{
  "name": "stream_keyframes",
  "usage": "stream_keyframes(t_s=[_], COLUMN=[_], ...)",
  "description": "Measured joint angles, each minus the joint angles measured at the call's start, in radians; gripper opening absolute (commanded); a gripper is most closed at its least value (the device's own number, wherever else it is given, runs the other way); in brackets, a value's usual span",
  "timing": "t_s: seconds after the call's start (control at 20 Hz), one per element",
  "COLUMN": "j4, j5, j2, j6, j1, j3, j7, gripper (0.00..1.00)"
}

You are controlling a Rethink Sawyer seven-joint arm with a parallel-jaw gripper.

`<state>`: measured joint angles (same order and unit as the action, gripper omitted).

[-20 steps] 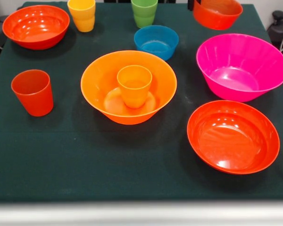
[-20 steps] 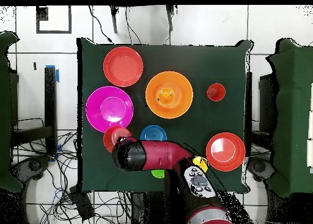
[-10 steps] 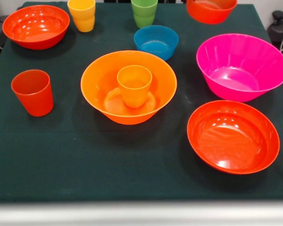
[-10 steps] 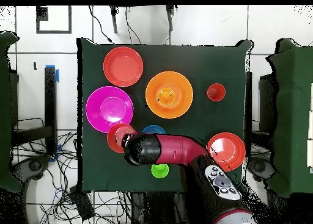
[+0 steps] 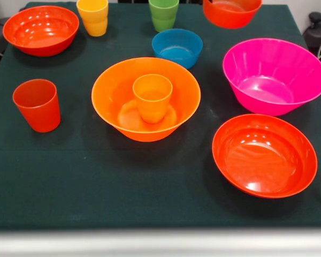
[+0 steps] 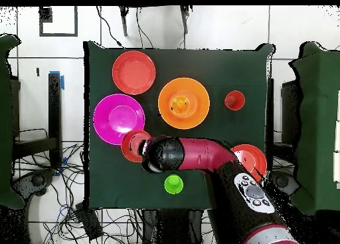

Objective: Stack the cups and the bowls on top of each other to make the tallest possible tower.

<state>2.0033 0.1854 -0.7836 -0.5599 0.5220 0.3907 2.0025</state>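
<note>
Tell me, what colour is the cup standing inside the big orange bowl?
Orange, like the bowl; the cup shows best in the front view.

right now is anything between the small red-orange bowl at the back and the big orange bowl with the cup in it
The blue bowl sits on the cloth roughly between the small red-orange bowl and the large orange bowl. Nothing else visible does.

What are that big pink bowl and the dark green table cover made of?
The pink bowl looks like glossy moulded plastic: its smooth walls carry bright light reflections and faint ribs. The table cover looks like matte cloth, perhaps felt: it shows no shine, and hangs over the table's edge in the overhead view. Both are guesses from looks alone.
</note>
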Motion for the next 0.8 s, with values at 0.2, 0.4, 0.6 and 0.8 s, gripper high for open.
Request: stream_keyframes(t_s=[0.2,0.4,0.6,0.8], j4=[-0.024,-0.043,-0.059,-0.08], j5=[0.02,0.03,0.031,0.032], j2=[0.0,0.0,0.004,0.023], j6=[-0.009,-0.011,-0.021,-0.03], j1=[0.01,0.031,0.05,0.074], j3=[0.021,0.049,0.069,0.087], j7=[0.0,0.0,0.0,0.0], gripper=[0.0,0.0,0.0,0.0])
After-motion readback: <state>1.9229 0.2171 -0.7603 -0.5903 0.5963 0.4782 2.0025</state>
